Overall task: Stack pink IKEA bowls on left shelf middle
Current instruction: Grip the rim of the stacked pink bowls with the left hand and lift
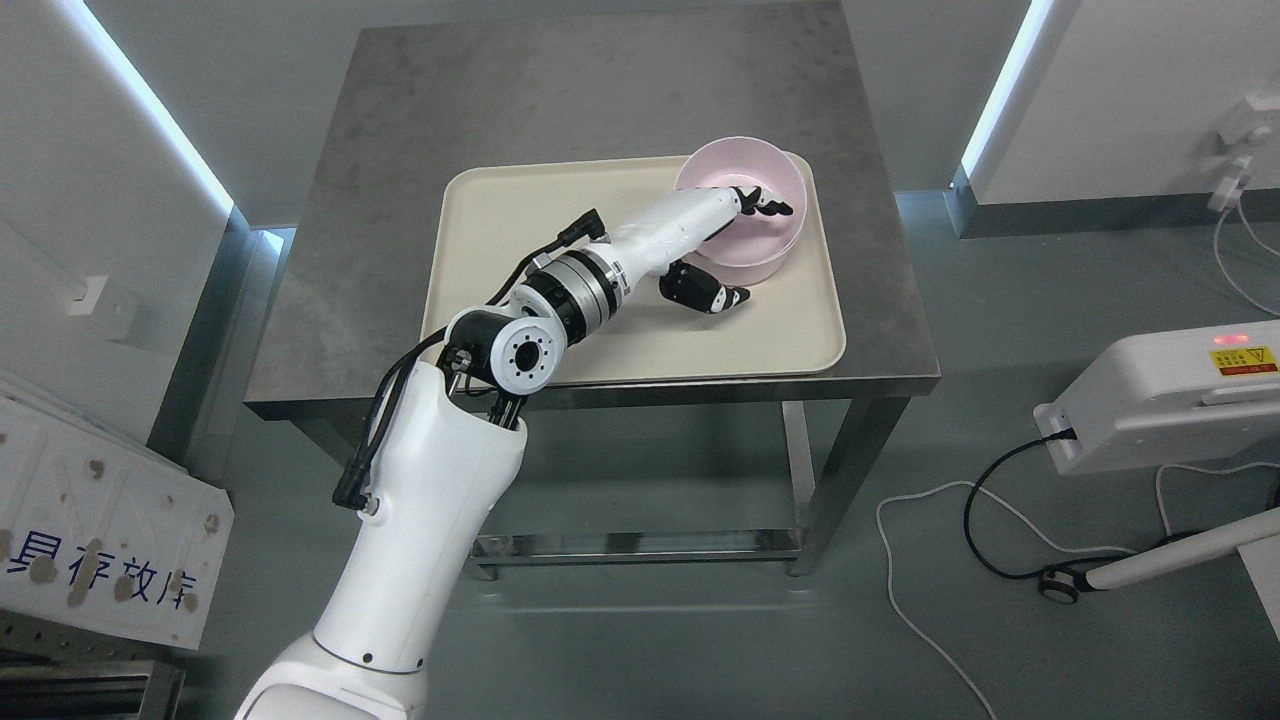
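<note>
Head view: grey metal table point(420, 220) carries cream tray point(520, 220). Pink bowl point(755, 225) sits in tray's far right corner, tilted slightly, rim just over tray edge. Left arm enters from lower left and reaches across tray. Left hand point(725, 240) straddles bowl's near wall: fingers point(765, 205) hooked over rim into bowl, thumb point(710, 292) outside wall, low by tray surface. Right arm out of view. White cable point(930, 620) on floor, right of table.
</note>
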Robot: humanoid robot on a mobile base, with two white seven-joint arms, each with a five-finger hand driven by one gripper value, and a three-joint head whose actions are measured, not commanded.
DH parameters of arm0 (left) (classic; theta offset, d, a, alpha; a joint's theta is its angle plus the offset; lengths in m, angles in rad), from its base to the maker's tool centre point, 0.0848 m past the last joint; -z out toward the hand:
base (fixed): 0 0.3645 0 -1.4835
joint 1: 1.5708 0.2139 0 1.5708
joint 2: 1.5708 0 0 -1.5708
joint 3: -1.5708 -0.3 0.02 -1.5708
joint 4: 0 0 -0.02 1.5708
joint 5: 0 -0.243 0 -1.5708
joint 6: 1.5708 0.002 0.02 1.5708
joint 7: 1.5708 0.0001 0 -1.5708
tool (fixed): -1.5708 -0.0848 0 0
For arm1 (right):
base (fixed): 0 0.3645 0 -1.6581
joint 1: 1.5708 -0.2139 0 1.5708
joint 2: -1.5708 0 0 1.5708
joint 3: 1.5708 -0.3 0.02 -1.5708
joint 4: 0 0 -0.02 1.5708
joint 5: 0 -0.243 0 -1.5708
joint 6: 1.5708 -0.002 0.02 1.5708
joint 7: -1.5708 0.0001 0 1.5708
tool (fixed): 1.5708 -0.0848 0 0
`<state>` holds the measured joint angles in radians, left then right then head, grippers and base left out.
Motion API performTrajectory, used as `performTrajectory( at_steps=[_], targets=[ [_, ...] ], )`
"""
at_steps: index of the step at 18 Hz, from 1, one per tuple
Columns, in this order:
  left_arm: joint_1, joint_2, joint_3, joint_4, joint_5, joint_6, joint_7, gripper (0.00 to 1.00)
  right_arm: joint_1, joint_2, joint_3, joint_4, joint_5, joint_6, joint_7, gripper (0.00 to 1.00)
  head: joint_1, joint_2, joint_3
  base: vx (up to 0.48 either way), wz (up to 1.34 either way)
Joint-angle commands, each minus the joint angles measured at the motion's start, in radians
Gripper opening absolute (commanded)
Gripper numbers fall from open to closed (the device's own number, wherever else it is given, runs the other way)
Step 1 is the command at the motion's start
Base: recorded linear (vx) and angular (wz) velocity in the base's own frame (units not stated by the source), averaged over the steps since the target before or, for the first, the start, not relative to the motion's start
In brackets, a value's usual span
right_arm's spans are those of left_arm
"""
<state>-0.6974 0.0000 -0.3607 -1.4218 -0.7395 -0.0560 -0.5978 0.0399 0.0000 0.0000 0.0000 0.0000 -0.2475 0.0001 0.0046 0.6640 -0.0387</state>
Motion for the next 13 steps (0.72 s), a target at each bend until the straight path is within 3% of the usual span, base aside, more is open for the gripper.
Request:
performTrajectory(
  at_steps=[1, 5, 8, 13],
  targets=[
    [-0.011, 0.017, 0.013, 0.012, -0.070, -0.002, -0.008, 0.60, 0.000, -0.017, -0.005, -0.017, -0.002, 0.001, 0.000, 1.00, 0.0000, 0.000, 0.000, 0.000, 0.00],
    [-0.016, 0.017, 0.013, 0.011, -0.069, -0.019, -0.042, 0.46, 0.000, -0.017, -0.005, -0.017, -0.002, 0.001, 0.000, 1.00, 0.0000, 0.000, 0.000, 0.000, 0.00],
    [-0.019, 0.017, 0.019, 0.011, -0.069, -0.062, -0.043, 0.31, 0.000, -0.017, -0.005, -0.017, -0.002, 0.001, 0.000, 1.00, 0.0000, 0.000, 0.000, 0.000, 0.00],
    [-0.013, 0.017, 0.098, 0.012, -0.063, -0.209, -0.043, 0.03, 0.000, -0.017, -0.005, -0.017, -0.002, 0.001, 0.000, 1.00, 0.0000, 0.000, 0.000, 0.000, 0.00]
  ],
)
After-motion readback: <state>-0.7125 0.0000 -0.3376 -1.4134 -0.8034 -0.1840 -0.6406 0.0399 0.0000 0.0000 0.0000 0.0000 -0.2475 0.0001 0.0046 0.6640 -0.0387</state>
